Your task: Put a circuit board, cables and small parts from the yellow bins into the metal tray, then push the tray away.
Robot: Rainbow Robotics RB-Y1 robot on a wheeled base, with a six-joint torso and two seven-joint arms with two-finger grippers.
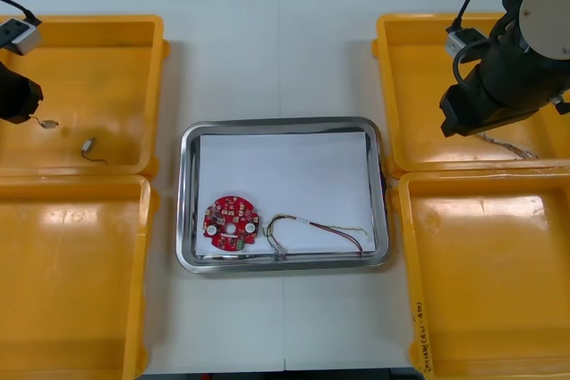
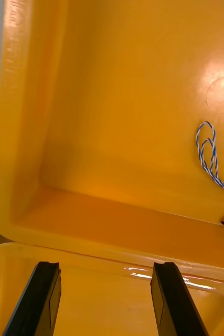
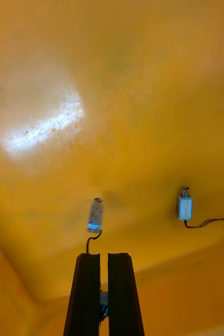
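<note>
On the tabletop [image 1: 223, 60], the metal tray [image 1: 283, 121] holds a circuit board [image 1: 230, 222] and a red-and-yellow cable [image 1: 321, 229]. The left hand [image 3: 104, 256] pinches a small metal part [image 3: 95, 215] by its lead, and the right hand [image 2: 106, 265] is spread wide, with a blue-and-white cable [image 2: 209, 152] ahead of it.

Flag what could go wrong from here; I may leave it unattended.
The left hand pinches only the lead of a small metal part; it could slip before reaching the tray. The open right hand hangs over a bin wall, away from the blue and white cable; lowering could strike the wall.
</note>
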